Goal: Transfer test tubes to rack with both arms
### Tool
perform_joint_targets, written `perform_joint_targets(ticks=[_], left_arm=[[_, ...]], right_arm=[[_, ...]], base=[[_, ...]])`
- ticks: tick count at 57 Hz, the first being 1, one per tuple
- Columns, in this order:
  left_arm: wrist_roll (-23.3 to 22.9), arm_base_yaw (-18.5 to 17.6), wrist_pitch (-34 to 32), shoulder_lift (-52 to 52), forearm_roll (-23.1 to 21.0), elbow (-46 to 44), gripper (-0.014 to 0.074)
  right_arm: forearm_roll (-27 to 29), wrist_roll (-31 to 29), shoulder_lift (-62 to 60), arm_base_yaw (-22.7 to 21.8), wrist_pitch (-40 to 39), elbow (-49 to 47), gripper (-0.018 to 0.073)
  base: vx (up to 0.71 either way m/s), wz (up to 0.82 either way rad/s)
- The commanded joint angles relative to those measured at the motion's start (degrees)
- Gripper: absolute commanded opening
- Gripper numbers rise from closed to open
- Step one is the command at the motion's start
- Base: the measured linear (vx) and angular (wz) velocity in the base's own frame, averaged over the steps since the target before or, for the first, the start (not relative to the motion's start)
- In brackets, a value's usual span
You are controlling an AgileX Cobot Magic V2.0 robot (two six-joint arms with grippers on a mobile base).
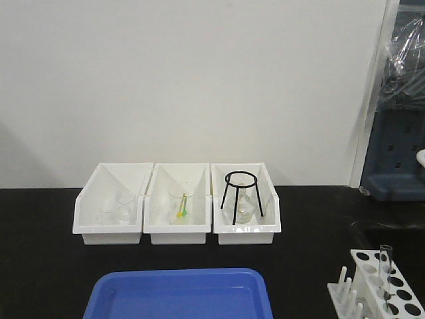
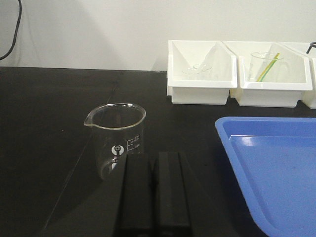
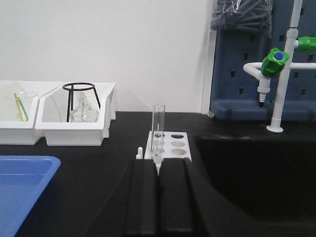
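The white rack [image 1: 398, 287] stands at the front right of the black bench, with one clear test tube [image 1: 385, 262] upright in a hole. In the right wrist view the rack [image 3: 174, 143] and its tube [image 3: 158, 126] stand just beyond my right gripper [image 3: 158, 163], which is shut and empty. My left gripper [image 2: 153, 159] is shut and empty, low over the bench. No other test tubes show. Neither arm shows in the front view.
A clear beaker [image 2: 116, 138] stands just ahead-left of the left gripper. A blue tray [image 1: 179, 274] lies at front centre. Three white bins [image 1: 178, 232] hold beakers, and the right one holds a black tripod stand [image 1: 240, 193] over a flask. A dark sink [image 3: 256, 173] lies right of the rack.
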Motion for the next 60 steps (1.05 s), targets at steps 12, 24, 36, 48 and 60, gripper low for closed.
perform_joint_targets(ticks=[12, 24, 36, 48, 60], left_arm=[[-0.36, 0.07, -4.31, 1.11, -0.71, -1.55, -0.0004], [-0.36, 0.07, -4.34, 1.09, -0.71, -1.55, -0.0004], [-0.36, 0.07, -4.34, 1.09, -0.71, -1.55, -0.0004], [-0.36, 0.07, -4.34, 1.09, -0.71, -1.55, -0.0004], [-0.36, 0.07, -4.34, 1.09, -0.71, -1.55, -0.0004]], right_arm=[[0.08, -0.01, -2.68, -0.13, -3.54, 1.20, -0.0010], [0.08, -0.01, -2.59, -0.13, -3.48, 1.15, -0.0009], [0.08, -0.01, -2.59, -0.13, -3.43, 1.15, -0.0009], [0.08, -0.01, -2.59, -0.13, -3.43, 1.15, -0.0009], [0.08, -0.01, -2.59, -0.13, -3.43, 1.15, -0.0009]], base=[[0.00, 0.01], [0.00, 0.00], [0.00, 0.00], [0.00, 0.00], [0.00, 0.00]])
